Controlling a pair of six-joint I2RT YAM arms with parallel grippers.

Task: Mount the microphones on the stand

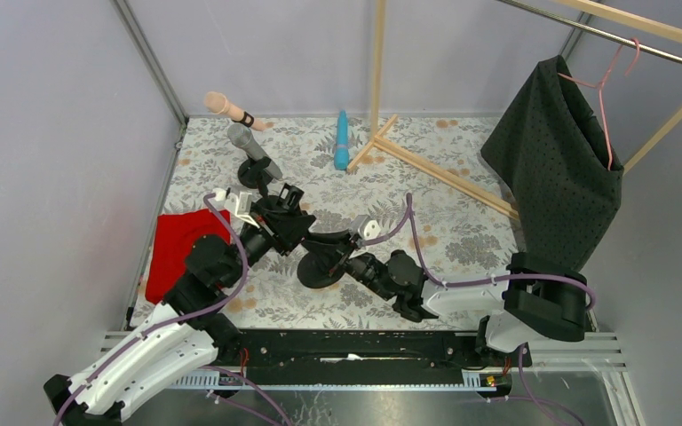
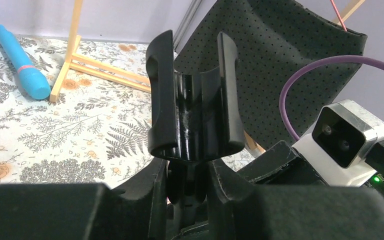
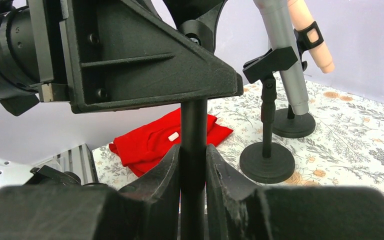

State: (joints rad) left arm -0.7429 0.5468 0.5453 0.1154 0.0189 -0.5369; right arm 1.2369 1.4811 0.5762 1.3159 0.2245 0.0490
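Top view: three microphones, with the peach-pink microphone and the silver-grey microphone each clipped in its own stand at back left, and the cyan-blue microphone lying flat on the table beside the wooden rack. A third stand is bare. Left wrist view: the left gripper is clenched on the neck under that stand's one empty clip. Right wrist view: the right gripper is clamped on its pole, with two loaded stands and one red cloth behind.

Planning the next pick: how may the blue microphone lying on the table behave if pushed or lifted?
The blue microphone looks round, so a sideways push would probably roll it. Its smooth, straight body seems stiff, perhaps slippery.
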